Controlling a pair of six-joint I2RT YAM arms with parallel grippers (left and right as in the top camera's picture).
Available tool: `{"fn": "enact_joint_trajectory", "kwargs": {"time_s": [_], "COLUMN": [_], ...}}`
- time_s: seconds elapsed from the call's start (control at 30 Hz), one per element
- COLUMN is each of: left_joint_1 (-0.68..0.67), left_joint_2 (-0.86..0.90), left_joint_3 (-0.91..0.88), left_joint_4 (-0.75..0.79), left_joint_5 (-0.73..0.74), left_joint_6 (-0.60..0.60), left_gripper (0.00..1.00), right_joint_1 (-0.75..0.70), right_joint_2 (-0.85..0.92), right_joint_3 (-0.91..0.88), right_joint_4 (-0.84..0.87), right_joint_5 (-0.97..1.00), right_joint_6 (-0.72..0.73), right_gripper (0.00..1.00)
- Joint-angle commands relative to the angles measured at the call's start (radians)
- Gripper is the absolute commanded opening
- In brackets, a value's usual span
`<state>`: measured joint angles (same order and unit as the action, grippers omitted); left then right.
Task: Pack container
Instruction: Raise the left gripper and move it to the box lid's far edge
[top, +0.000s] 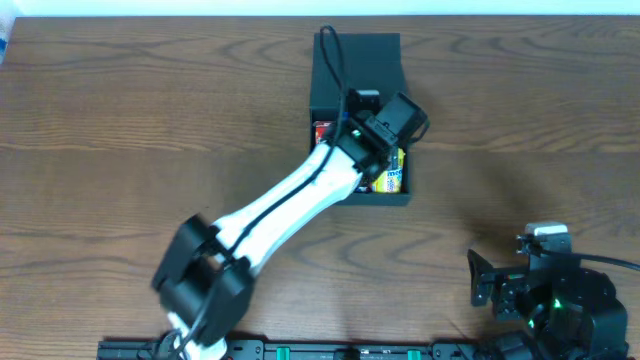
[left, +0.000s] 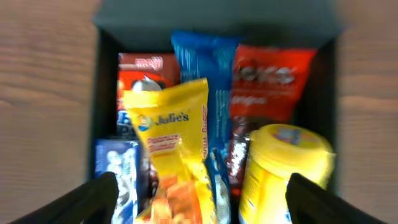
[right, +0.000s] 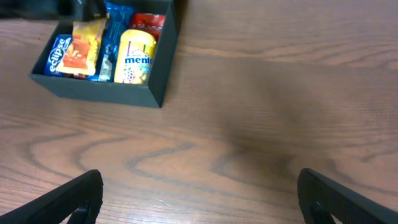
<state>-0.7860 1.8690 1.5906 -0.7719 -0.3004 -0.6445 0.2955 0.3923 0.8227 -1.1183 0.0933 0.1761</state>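
The dark container (top: 322, 78) stands at the back centre of the table with its flap lid (top: 362, 50) open toward the far side. It holds snack packets: a yellow Julie's packet (left: 169, 134), a blue packet (left: 208, 68), a red packet (left: 267, 81), a yellow Mentos tub (left: 283, 165) and a blue Eclipse packet (left: 115, 165). My left gripper (left: 199, 205) hovers open and empty just above the packets. My right gripper (right: 199, 199) is open and empty over bare wood at the front right; the container (right: 102, 93) shows at its upper left.
The wooden table (top: 150, 130) stretches wide on both sides of the container. The left arm (top: 280, 210) crosses the middle from the front edge. The right arm's gripper end sits at the front right corner.
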Motion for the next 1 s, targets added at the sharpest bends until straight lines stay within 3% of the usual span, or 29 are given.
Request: {"fn": "enact_joint_trajectory", "kwargs": {"time_s": [0.0,0.37,0.63,0.83,0.97], "left_joint_1": [-0.023,-0.051,-0.031,0.193,0.356], "left_joint_2": [-0.106,-0.409,-0.514,-0.51,-0.507], "left_joint_3": [-0.004,-0.004,-0.004,-0.004,-0.004], "left_joint_4": [-0.033,-0.414,-0.483,-0.47,-0.364], "left_joint_5": [-0.041,-0.218,-0.221,-0.002,0.262], "left_joint_6": [0.021,0.016,0.026,0.114,0.278], "left_gripper": [0.98,0.96,0.95,0.95,0.95], "right_joint_1": [-0.007,-0.007,-0.007,-0.007,-0.007], "right_joint_2": [-0.002,-0.002,-0.002,-0.002,-0.002], "right_joint_3": [-0.001,-0.001,-0.001,-0.001,-0.001], "right_joint_4": [-0.001,-0.001,-0.001,-0.001,0.015], "right_joint_5": [0.0,0.0,0.0,0.0,0.016], "right_joint_6": [0.01,0.01,0.01,0.01,0.01], "right_gripper": [0.99,0.99,0.99,0.99,0.99]}}
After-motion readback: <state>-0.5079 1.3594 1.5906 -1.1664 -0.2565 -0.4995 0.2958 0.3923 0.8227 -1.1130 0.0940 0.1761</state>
